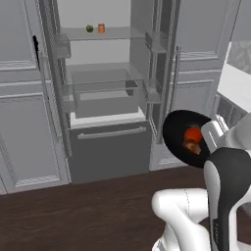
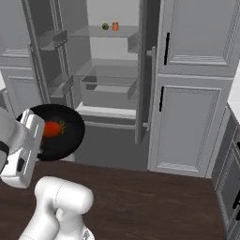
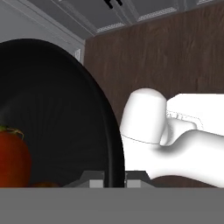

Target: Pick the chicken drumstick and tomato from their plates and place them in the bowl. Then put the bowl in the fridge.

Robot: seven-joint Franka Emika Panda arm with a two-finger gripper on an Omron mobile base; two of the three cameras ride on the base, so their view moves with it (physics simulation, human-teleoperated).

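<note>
- before the open fridge [image 1: 105, 88], the arm holds the bowl [image 1: 179, 127] up beside its wrist, well apart from the shelves, over the dark wood floor [image 2: 154, 206].
- pincer [image 3: 114, 177]: pinching the bowl's rim edge-on; in the hand view the dark rim runs straight down between the two tips, one tip on each side of the wall.
- bowl attitude: tilted steeply, its black inside faces both base cameras rather than the ceiling.
- contents: tomato [image 1: 193, 133] sits low inside the bowl; chicken drumstick [image 1: 192, 146] lies just beside and below it, seemingly touching. in the right base view the tomato [image 2: 52, 129] shows, with the drumstick mostly hidden by the hand.
- fridge interior: pale grey, glass shelves, drawer below; a green ball [image 1: 89, 29] and an orange can [image 1: 101, 28] stand on the top shelf. middle shelf looks free.
- handling judgement: bowl is stiff and shallow, so a rim pinch gives little leverage; loaded weight hangs off one edge and may twist it in the grip.
- tomato is round and smooth, likely to roll; the drumstick less so. levelling the bowl before moving in seems prudent.
- stage judgement: both foods are in; only the fridge placement is left.
</note>
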